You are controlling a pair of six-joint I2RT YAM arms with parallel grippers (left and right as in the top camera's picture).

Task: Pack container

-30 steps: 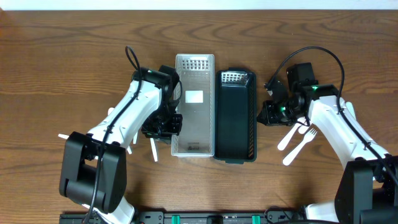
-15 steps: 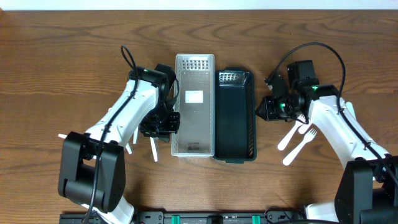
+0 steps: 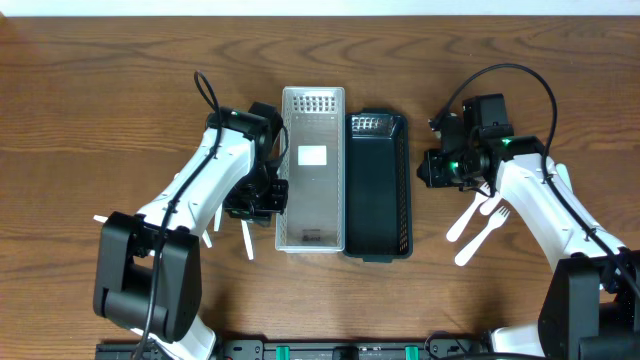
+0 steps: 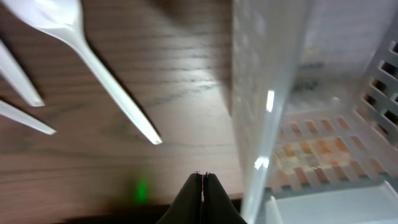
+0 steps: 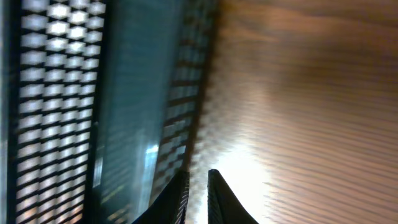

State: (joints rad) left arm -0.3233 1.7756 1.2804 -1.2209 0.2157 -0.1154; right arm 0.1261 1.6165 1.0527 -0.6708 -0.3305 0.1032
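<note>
A clear white basket (image 3: 312, 170) and a dark green basket (image 3: 378, 185) stand side by side, touching, at the table's middle. My left gripper (image 3: 262, 200) is shut and empty, low beside the clear basket's left wall (image 4: 267, 93); its fingertips (image 4: 203, 177) meet. A white plastic utensil (image 4: 93, 68) lies just left of it. My right gripper (image 3: 428, 170) is next to the dark basket's right wall (image 5: 180, 93); its fingers (image 5: 198, 177) are a narrow gap apart with nothing between them. A white spoon (image 3: 468, 218) and fork (image 3: 487, 230) lie to its right.
More white utensils lie left of the clear basket (image 3: 245, 240), with tips showing in the left wrist view (image 4: 18, 93). Both arms reach in from the front edge. The table is brown wood (image 3: 100, 100).
The dark basket has hardly moved. My right gripper has moved slightly toward the back of the table. My left gripper has barely moved.
</note>
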